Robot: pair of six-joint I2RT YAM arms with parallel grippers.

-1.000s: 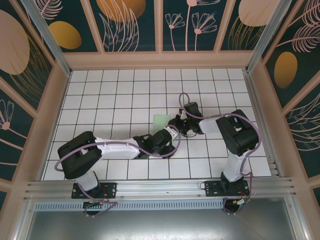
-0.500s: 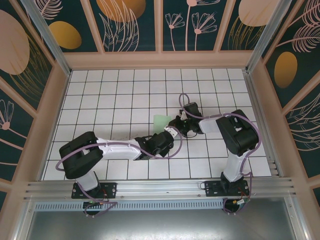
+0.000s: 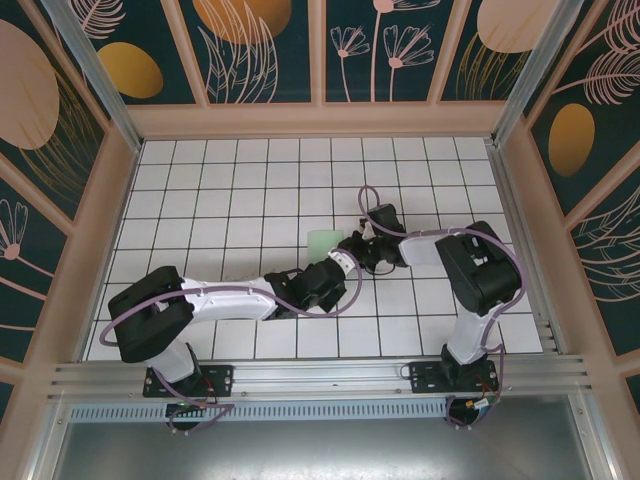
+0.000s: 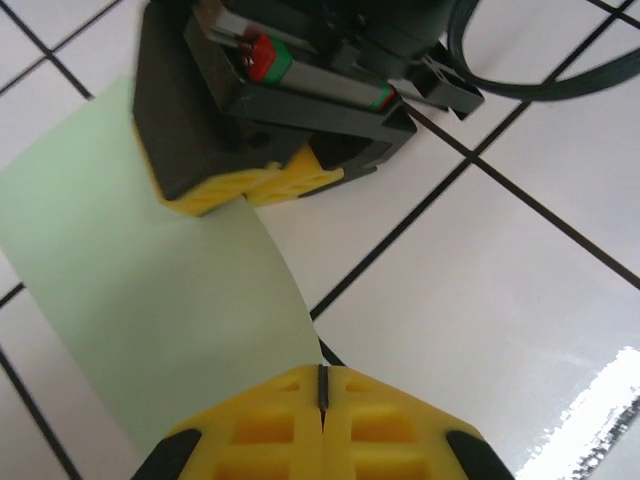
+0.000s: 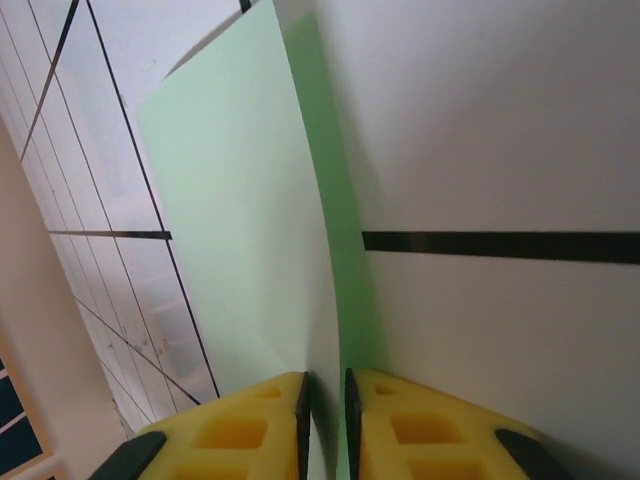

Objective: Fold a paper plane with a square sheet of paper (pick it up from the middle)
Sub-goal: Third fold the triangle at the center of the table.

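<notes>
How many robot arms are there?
2. The left arm reaches in from the bottom left, the right arm from the bottom right; both meet at the green paper mid-table.

Overhead view looks down; 2 close wrist views share the paper (image 4: 150, 300).

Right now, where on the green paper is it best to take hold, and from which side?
Probably an edge, not the face: the green paper is thin and bowed, so come in level with the sheet, one finger on each side. The left end effector is shut on one edge this way; the far edge sits between the fingers of the right end effector.
</notes>
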